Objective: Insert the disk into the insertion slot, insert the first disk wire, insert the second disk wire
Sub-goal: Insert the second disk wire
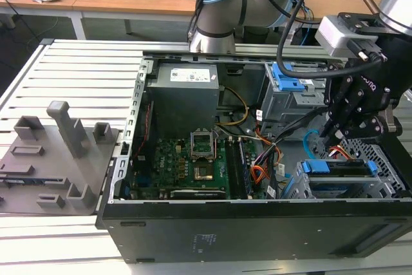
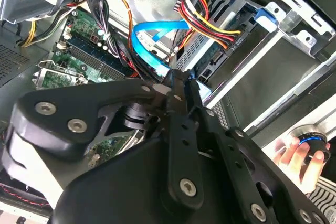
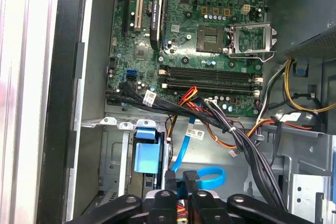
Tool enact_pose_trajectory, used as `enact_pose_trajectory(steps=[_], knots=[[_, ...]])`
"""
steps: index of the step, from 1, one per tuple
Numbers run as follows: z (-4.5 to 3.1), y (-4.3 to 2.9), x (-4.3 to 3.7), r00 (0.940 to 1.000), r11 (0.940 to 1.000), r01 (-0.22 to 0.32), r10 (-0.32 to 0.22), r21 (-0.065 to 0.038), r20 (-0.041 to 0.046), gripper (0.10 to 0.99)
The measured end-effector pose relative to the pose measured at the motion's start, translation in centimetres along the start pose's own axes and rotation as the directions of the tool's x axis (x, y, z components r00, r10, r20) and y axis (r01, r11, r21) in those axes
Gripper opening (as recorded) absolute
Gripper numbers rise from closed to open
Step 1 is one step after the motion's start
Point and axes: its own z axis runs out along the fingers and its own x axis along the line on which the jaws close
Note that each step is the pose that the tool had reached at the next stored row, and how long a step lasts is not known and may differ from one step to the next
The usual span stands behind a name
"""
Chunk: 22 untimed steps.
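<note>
Blue-framed disk [image 1: 340,167] sits in the insertion slot [image 1: 386,181] at the case's corner on the exterior view's right. Black gripper [image 1: 331,134] hovers just above, fingers nearly together, pinching the light-blue second disk wire [image 3: 197,176]. Orange-red first disk wire [image 1: 340,152] lies beside it.

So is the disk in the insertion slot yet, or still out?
In. The disk, framed by its blue carrier, sits inside the insertion slot in the exterior view, with the gripper just above it.
</note>
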Motion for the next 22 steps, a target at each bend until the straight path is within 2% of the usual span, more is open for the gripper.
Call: enact_pose_trajectory(steps=[8, 13, 18, 22], knots=[[0.01, 0.0, 0.02, 1.0, 1.0, 0.0, 0.0, 0.0, 0.0002, 0.161], [0.0, 0.04, 0.83, 1.0, 1.0, 0.0, 0.0, 0.0, 0.0, 0.161], [0.01, 0.08, 1.96, 1.0, 1.0, 0.0, 0.0, 0.0, 0.0, 0.161], [0.04, 0.1, 2.31, 1.0, 1.0, -0.001, 0.001, 0.0, 0.0002, 0.161]])
